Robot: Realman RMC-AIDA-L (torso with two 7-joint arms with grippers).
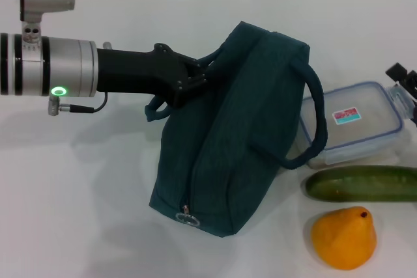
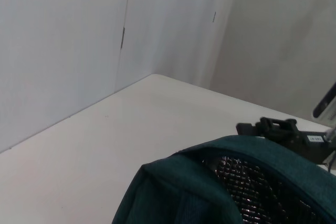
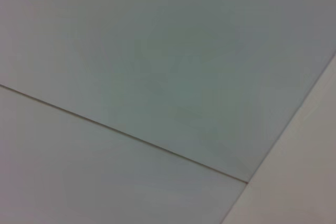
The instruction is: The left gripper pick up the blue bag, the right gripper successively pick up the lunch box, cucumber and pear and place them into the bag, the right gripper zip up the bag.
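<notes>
— Where is the blue bag (image 1: pixel 241 128)?
— On the white worktop (image 1: pixel 78 193), its handle clamped by the left end effector (image 1: pixel 195 76).
— And the right end effector (image 1: pixel 405 83)?
— Beside the lunch box (image 1: pixel 355 125); grip state unclear.

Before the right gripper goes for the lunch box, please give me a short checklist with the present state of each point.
1. The left gripper holds the blue bag at its near handle: ok, fingers closed on the handle.
2. Bag mouth open to receive things: ok, the left wrist view shows the silver lining inside.
3. The lunch box reachable: cannot tell; the bag's far handle hangs over its left edge.
4. Lunch box lid closed: ok, as far as the head view shows.
5. The right gripper open and ready: cannot tell, only its tip shows at the right edge.
6. The cucumber and the pear waiting on the table: ok.
</notes>
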